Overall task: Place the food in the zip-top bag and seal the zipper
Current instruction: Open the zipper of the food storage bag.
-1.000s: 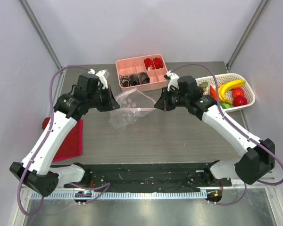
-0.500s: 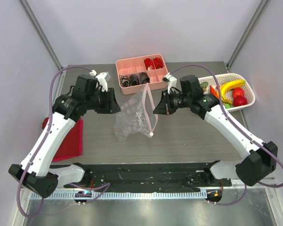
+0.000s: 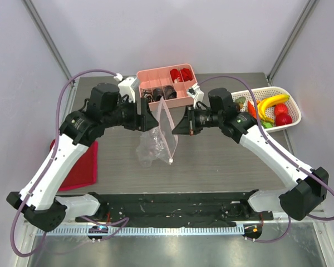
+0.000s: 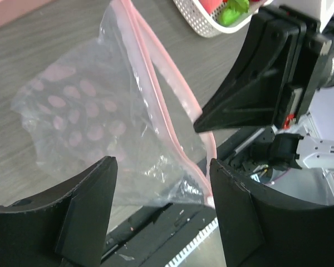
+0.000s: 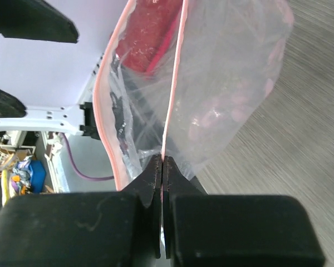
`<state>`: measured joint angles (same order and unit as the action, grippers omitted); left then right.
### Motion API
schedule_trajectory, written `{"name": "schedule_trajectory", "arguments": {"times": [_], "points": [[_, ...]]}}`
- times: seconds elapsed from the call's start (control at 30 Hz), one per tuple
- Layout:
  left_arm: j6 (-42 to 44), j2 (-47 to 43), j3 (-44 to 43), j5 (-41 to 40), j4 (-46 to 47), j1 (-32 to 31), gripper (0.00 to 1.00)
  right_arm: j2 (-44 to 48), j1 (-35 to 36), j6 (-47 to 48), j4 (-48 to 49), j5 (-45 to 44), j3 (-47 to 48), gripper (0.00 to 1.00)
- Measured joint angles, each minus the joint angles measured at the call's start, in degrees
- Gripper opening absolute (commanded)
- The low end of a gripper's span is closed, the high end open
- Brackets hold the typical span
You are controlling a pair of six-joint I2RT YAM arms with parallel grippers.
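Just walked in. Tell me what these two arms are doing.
The right gripper is shut on the zipper of the zip-top bag, holding the bag up by its mouth edge over the table. The left gripper is open, facing the bag's other side and not gripping it. No food shows inside the bag; the food lies in the white basket on the right, so packing has not begun.

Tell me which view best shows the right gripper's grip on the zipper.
Right wrist: the right gripper is shut on one zipper strip, the other bowing away. Left wrist shows the zipper's length, not the pinch. Top shows the bag between the arms, contact too small.
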<state>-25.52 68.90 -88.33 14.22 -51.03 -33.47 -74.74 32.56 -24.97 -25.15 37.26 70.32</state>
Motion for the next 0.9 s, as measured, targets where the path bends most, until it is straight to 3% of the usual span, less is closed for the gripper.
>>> {"name": "schedule_trajectory", "arguments": {"times": [0.23, 0.33, 0.37, 0.6, 0.8, 0.9], "points": [[1.92, 4.11, -2.43, -7.32, 0.13, -5.05, 0.39, -0.83, 2.67, -5.44, 3.13, -2.40, 1.77, 0.01], [3.32, 6.29, -2.40, -10.86, -0.20, -6.16, 0.16, -1.73, 3.04, -6.69, 3.80, -2.99, 2.19, 0.01], [3.78, 6.91, -2.40, -12.04, -0.42, -6.14, 0.01, -1.81, 3.04, -6.91, 3.82, -3.19, 2.23, 0.01], [8.04, 7.63, -4.00, -16.65, -4.48, -4.90, 0.00, -1.79, 0.66, -5.99, 1.66, -3.39, 2.25, 0.01], [10.95, 5.70, -7.21, -16.11, -10.36, -2.99, 0.00, -1.86, -7.34, -3.67, -2.58, -2.21, 2.25, 0.01], [11.47, 4.74, -7.78, -14.38, -13.38, -2.86, 0.00, -2.97, -7.93, -1.53, -3.87, -1.14, 2.25, 0.01]]}}
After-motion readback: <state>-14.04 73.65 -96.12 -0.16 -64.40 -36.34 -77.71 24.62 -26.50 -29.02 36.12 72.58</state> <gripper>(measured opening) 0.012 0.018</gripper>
